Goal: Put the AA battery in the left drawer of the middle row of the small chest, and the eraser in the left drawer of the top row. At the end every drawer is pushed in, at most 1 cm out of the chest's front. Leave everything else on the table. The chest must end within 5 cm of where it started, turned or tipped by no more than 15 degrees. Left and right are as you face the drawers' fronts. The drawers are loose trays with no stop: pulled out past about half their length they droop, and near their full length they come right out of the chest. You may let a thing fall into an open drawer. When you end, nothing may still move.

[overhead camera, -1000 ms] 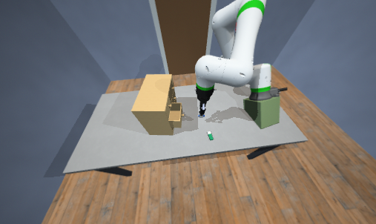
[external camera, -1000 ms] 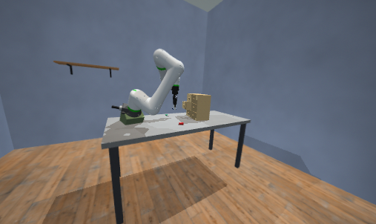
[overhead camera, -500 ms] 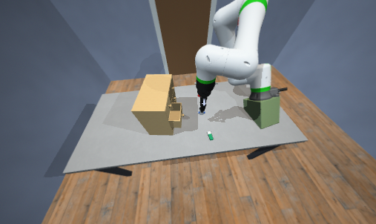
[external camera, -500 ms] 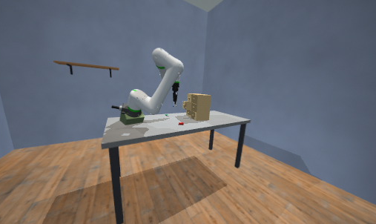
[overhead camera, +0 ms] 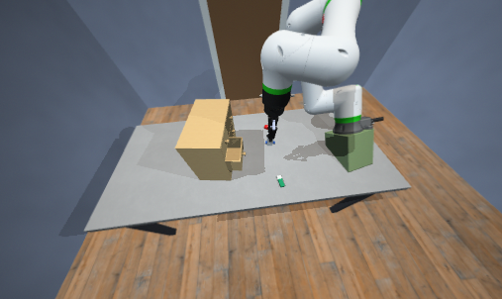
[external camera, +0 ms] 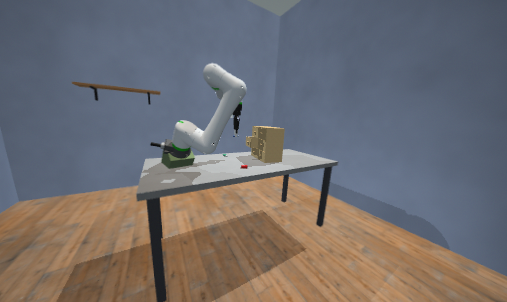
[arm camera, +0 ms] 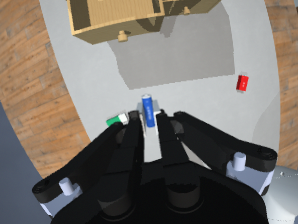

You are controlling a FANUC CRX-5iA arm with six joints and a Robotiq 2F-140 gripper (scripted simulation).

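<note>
Between the closed fingertips of the pincer, above the desk: blue AA battery, pinched, silvery end poking out. Lower down, flat on the desk: green-and-white eraser, not in any drawer. Also lying there, well apart from the eraser: small red object. Beyond, jutting from the wooden chest: open drawer, left-hand side when facing the fronts; cannot tell which row. Chest upright. At the desk's opposite end: green block under the arm.
</note>
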